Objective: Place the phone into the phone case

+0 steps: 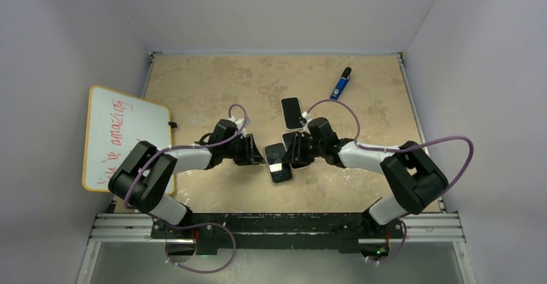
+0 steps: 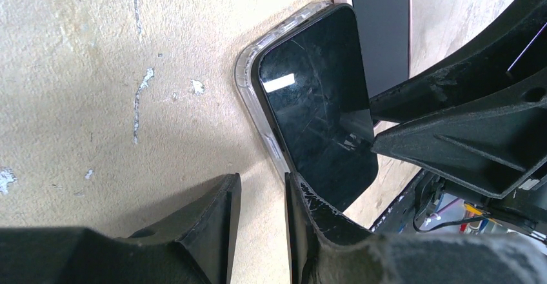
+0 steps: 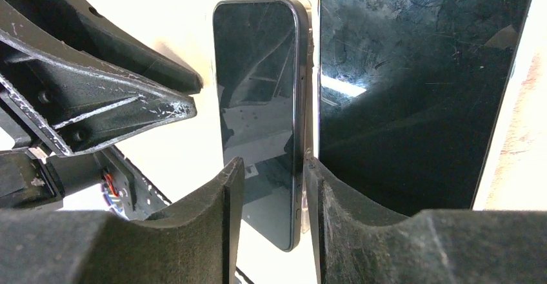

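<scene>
Phone looks only partly seated in clear case, maybe needs pressing; left gripper and right gripper flank the phone, narrowly parted, empty.

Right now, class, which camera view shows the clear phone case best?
The left wrist view: the clear phone case shows as a see-through rim curving round the phone. The right wrist view gives only a thin strip along one side; in the top external view it is too small to tell from the phone.
</scene>
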Controlling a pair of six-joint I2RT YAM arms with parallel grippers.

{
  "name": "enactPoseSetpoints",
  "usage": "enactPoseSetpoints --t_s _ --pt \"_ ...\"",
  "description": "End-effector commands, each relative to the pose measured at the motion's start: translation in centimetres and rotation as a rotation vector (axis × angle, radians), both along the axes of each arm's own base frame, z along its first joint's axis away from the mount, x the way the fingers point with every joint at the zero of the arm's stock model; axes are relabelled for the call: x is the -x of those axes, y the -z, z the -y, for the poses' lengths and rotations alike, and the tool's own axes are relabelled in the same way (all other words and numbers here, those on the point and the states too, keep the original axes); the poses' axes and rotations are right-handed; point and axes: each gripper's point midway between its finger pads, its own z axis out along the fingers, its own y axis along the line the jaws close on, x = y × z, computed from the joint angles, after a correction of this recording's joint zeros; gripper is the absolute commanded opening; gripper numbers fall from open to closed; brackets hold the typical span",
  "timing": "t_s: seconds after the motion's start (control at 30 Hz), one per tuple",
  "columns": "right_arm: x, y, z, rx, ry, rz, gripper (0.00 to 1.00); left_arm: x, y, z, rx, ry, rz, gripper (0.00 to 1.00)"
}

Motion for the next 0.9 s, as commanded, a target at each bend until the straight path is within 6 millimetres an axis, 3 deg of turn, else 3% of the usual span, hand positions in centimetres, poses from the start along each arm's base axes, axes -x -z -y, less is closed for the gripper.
enactPoseSetpoints --t_s 0.0,0.43,0.87 --pt "-0.7 0.5 1.0 0.066 0.028 0.016 0.43 -1.0 -1.1 0.5 0.018 -0.015 0.042 0.33" --pt "-0.5 2.0 0.0 0.136 0.026 0.018 0.58 -0.7 -0.5 0.9 0.05 -0.01 0.015 0.37" --pt "-0.3 1.3 -1.7 0.081 0.001 0.011 0.64 -0.5 -0.5 1.2 0.073 -0.005 0.004 0.37"
